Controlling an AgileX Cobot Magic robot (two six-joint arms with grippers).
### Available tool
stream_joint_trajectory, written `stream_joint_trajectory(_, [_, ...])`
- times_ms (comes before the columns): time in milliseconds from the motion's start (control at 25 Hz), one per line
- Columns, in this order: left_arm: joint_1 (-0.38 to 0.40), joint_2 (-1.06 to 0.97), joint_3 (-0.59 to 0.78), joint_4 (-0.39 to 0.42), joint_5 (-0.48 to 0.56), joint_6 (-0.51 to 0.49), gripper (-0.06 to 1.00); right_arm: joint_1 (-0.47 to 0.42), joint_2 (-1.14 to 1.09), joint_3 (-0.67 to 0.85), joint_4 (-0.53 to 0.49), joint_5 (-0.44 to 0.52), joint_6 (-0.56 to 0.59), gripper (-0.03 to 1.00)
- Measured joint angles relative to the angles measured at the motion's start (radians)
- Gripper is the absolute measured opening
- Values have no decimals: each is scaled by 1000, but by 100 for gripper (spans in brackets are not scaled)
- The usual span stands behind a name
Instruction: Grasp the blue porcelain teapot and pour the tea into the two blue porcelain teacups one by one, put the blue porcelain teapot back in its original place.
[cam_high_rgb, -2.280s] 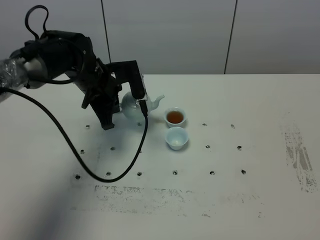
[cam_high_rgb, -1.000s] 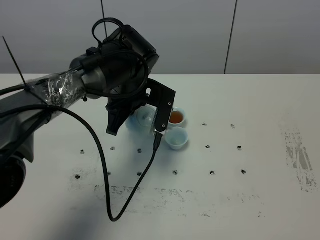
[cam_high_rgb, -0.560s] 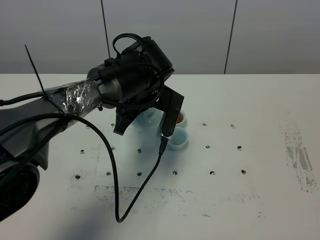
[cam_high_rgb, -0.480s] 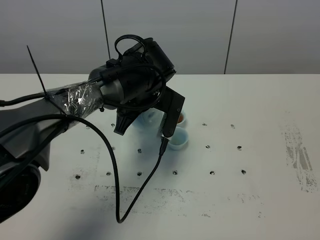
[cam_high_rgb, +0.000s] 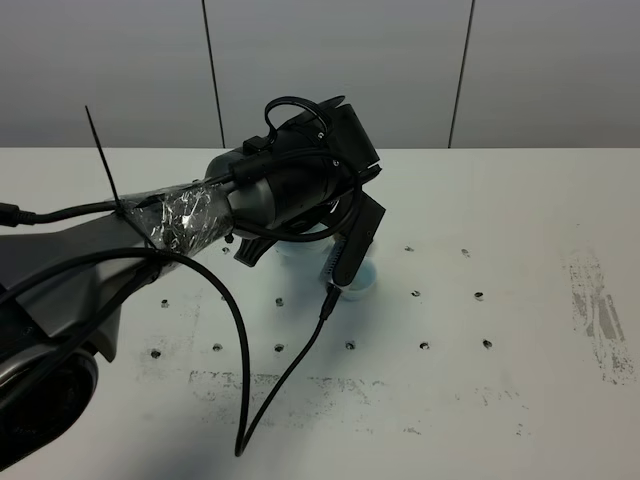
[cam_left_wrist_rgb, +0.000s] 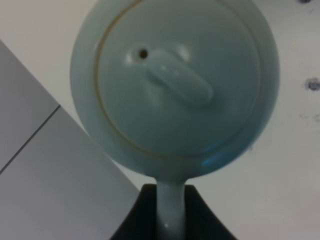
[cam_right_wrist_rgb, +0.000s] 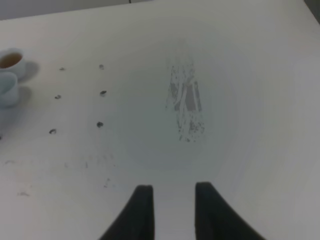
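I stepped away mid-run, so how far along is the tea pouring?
Done: one teacup already holds tea. In hand: the left end effector grips the teapot by its handle, raised over the second teacup, which looks empty. Left: fill it, then set the teapot back.

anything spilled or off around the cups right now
No spill shows. The far teacup holds tea, the near teacup looks empty. The white table has grey scuff marks; wear, not tea.

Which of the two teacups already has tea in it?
The farther teacup, seen from the right wrist, holds brown tea. The nearer teacup beside it looks pale inside, without tea.
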Motion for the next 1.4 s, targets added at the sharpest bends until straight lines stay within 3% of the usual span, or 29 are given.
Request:
stream_joint_trajectory(1040, [-41,20,0,129,16,3,13,0,0,0,3,0,0,22])
stream_joint_trajectory(1400, [-42,21,0,133,23,3,13,0,0,0,3,0,0,22])
